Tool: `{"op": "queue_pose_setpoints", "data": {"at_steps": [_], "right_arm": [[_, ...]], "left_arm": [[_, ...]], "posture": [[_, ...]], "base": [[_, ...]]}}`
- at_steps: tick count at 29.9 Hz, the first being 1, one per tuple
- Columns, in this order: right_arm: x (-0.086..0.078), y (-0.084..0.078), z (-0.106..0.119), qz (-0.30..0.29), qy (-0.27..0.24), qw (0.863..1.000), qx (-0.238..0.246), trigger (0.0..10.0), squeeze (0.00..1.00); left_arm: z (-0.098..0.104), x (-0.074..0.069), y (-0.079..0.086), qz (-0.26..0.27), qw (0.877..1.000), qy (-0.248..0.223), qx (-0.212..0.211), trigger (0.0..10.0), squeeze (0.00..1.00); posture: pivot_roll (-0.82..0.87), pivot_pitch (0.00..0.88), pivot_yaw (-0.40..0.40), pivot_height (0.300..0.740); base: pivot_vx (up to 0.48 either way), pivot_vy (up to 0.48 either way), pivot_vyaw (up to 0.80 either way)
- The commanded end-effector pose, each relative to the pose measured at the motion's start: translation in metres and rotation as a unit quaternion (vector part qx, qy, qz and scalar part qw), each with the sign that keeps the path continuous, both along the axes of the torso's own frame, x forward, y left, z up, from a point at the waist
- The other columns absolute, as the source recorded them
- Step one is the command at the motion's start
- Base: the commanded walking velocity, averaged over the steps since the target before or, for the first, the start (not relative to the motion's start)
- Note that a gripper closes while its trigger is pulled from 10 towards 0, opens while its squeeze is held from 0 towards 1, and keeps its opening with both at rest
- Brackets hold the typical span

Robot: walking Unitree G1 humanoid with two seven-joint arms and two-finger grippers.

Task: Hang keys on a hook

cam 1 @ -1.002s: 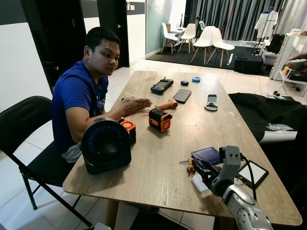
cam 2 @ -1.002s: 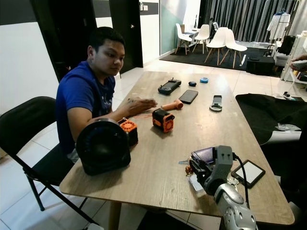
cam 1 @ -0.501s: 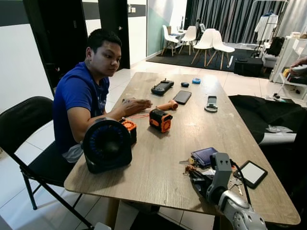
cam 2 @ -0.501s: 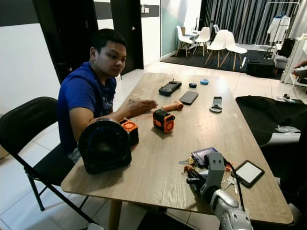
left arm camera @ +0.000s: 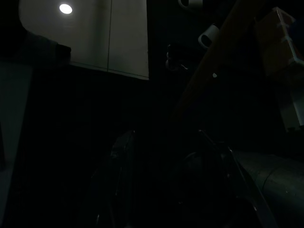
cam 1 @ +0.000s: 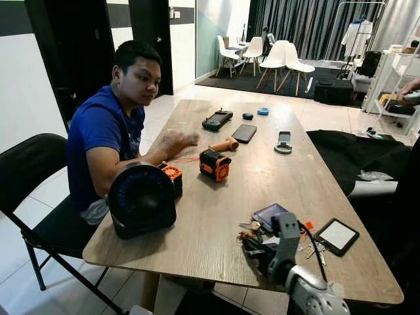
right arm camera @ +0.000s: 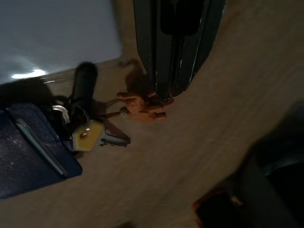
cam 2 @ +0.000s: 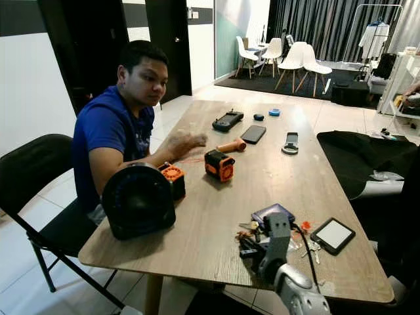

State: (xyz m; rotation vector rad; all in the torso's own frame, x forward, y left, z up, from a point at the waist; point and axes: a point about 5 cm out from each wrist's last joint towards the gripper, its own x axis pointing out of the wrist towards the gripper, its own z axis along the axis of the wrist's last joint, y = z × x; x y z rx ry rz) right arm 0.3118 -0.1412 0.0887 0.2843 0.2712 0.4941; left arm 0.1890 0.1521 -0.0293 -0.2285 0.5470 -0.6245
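While the person in the blue shirt (cam 1: 98, 134) sits beside the round black fan (cam 1: 141, 200), my right pincer (cam 1: 252, 248) has dropped lower over the pale woodgrain table (cam 1: 210, 230). One black finger (right arm camera: 173, 42) touches the small orange charm (right arm camera: 142, 105) by the yellow-headed metal keys (right arm camera: 92, 135); its grip I cannot tell.

- The two head eyes look forward and down along the wooden table (cam 1: 216, 216) from its near end; both take in the seated person (cam 1: 111, 125) at ten o'clock.
- The right wrist camera sits very close above the tabletop, facing the keys (right arm camera: 95, 133).
- The left wrist camera looks downward from dark shade.
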Motion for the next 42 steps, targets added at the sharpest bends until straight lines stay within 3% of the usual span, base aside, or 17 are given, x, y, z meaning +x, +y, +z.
{"op": "queue_pose_setpoints", "data": {"at_steps": [1, 5, 9, 13, 19, 30, 32, 34, 35, 36, 39, 40, 41, 42], "right_arm": [[-0.008, 0.009, -0.014, 0.022, 0.034, 0.999, 0.001, 1.9, 0.00], [-0.007, 0.025, 0.003, 0.057, 0.002, 0.998, 0.024, 1.9, 0.00], [-0.004, 0.027, 0.015, 0.056, -0.023, 0.997, 0.040, 2.1, 0.00], [0.001, 0.027, 0.040, 0.058, -0.062, 0.992, 0.093, 2.2, 0.00], [-0.006, 0.032, 0.062, 0.104, -0.098, 0.982, 0.120, 1.8, 0.00], [-0.015, 0.037, 0.075, 0.140, -0.115, 0.973, 0.146, 2.0, 0.00], [-0.014, 0.036, 0.069, 0.131, -0.105, 0.977, 0.134, 4.9, 0.00], [-0.013, 0.035, 0.066, 0.128, -0.101, 0.978, 0.130, 4.9, 0.00], [-0.013, 0.034, 0.064, 0.123, -0.098, 0.979, 0.128, 6.4, 0.00], [-0.013, 0.034, 0.066, 0.120, -0.100, 0.978, 0.136, 7.0, 0.00], [-0.014, 0.033, 0.073, 0.119, -0.110, 0.974, 0.159, 7.3, 0.00], [-0.014, 0.033, 0.079, 0.120, -0.117, 0.970, 0.174, 7.7, 0.00], [-0.014, 0.032, 0.086, 0.119, -0.128, 0.966, 0.189, 8.7, 0.00], [-0.014, 0.032, 0.086, 0.119, -0.128, 0.966, 0.189, 8.7, 0.00]], "left_arm": [[-0.003, -0.005, 0.002, -0.003, 1.000, 0.006, 0.006, 10.0, 0.00], [-0.002, -0.004, 0.002, -0.003, 1.000, 0.005, 0.007, 10.0, 0.00], [-0.002, -0.003, 0.001, -0.003, 1.000, 0.004, 0.006, 10.0, 0.00], [-0.002, -0.004, 0.001, -0.003, 1.000, 0.004, 0.005, 10.0, 0.00], [-0.002, -0.003, 0.000, -0.005, 1.000, 0.003, 0.004, 10.0, 0.00], [-0.001, -0.002, -0.001, -0.006, 1.000, 0.003, 0.004, 10.0, 0.00], [-0.001, -0.002, -0.001, -0.007, 1.000, 0.003, 0.005, 10.0, 0.00], [-0.001, -0.002, -0.001, -0.006, 1.000, 0.003, 0.005, 10.0, 0.00], [-0.001, -0.002, -0.001, -0.006, 1.000, 0.003, 0.005, 10.0, 0.00], [-0.001, -0.002, -0.001, -0.006, 1.000, 0.003, 0.005, 10.0, 0.00], [-0.001, -0.002, 0.000, -0.005, 1.000, 0.003, 0.005, 10.0, 0.00], [-0.001, -0.002, 0.000, -0.005, 1.000, 0.003, 0.006, 10.0, 0.00], [-0.002, -0.002, 0.000, -0.006, 1.000, 0.003, 0.006, 10.0, 0.00], [-0.002, -0.002, 0.000, -0.006, 1.000, 0.003, 0.006, 10.0, 0.00]], "posture": [[0.05, 0.058, 0.006, 0.740], [0.05, 0.058, 0.005, 0.740], [0.05, 0.057, 0.004, 0.740], [0.05, 0.055, 0.004, 0.740], [0.05, 0.049, 0.004, 0.740], [0.04, 0.047, 0.008, 0.740], [0.05, 0.047, 0.007, 0.740], [0.05, 0.047, 0.007, 0.740], [0.05, 0.046, 0.007, 0.740], [0.05, 0.046, 0.007, 0.740], [0.05, 0.044, 0.009, 0.740], [0.05, 0.044, 0.009, 0.740], [0.05, 0.044, 0.011, 0.740], [0.05, 0.044, 0.011, 0.740]], "base": [[0.000, 0.000, 0.00], [0.000, 0.000, 0.00], [0.000, 0.000, 0.00], [0.000, 0.000, 0.00], [0.000, 0.000, 0.00], [0.000, 0.000, 0.00], [0.000, 0.000, 0.00], [0.000, 0.000, 0.00], [0.000, 0.000, 0.00], [0.000, 0.000, 0.00], [0.000, 0.000, 0.00], [0.000, 0.000, 0.00], [0.000, 0.000, 0.00], [0.000, 0.000, 0.00]]}}
